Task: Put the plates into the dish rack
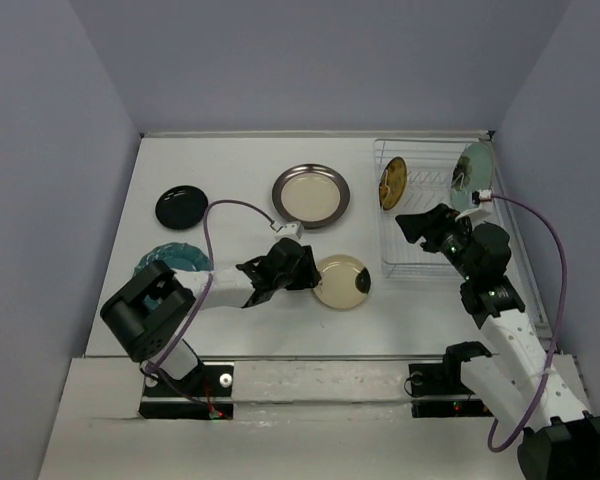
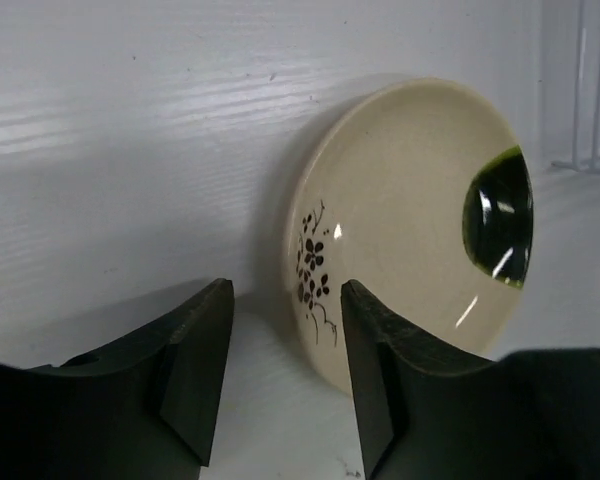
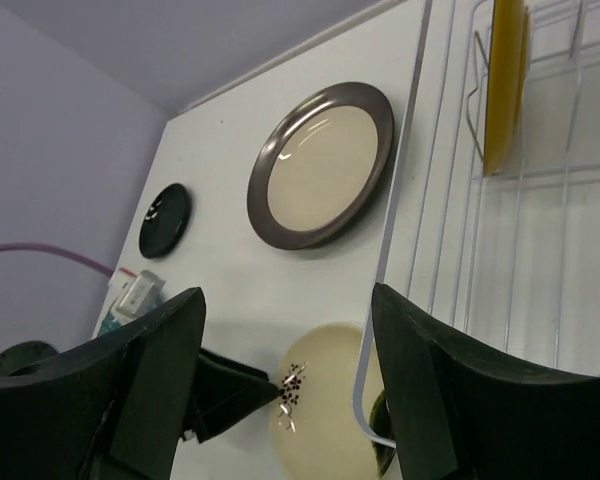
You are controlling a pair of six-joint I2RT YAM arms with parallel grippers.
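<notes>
The left jaws [image 2: 285, 300] sit low over the desk [image 2: 130, 150] and straddle the near rim of the tan plate [image 2: 410, 220]. One finger stands outside the rim over bare desk and the other over the plate's inner slope, so the rim runs through the gap, close to the inner finger. These jaws are spread, with a clear gap on the outer side, so I judge that nothing is pinched yet. The plate lies flat and right way up, its bulk stretching forward from the fingertips, with its dark green spot on the far side. Being round, it has no long axis; what matters is that the rim crosses the gap roughly square to the closing line, so a squeeze should catch the lip. The rack [image 3: 540, 260] lies beyond the plate, farther along the way the left jaws point. The right jaws [image 3: 288, 310] hang spread and empty above the rack's side rail, with the tan plate showing low between their fingers. The left arm is plainly the nearer one. Ahead of the right jaws an amber plate [image 3: 505, 85] stands on edge in the rack, and a pale teal plate [image 1: 475, 163] stands at its far end. A silver-rimmed plate [image 3: 322, 165], a black plate [image 1: 181, 207] and a dark teal plate [image 1: 172, 257] lie flat, away from both jaws.
</notes>
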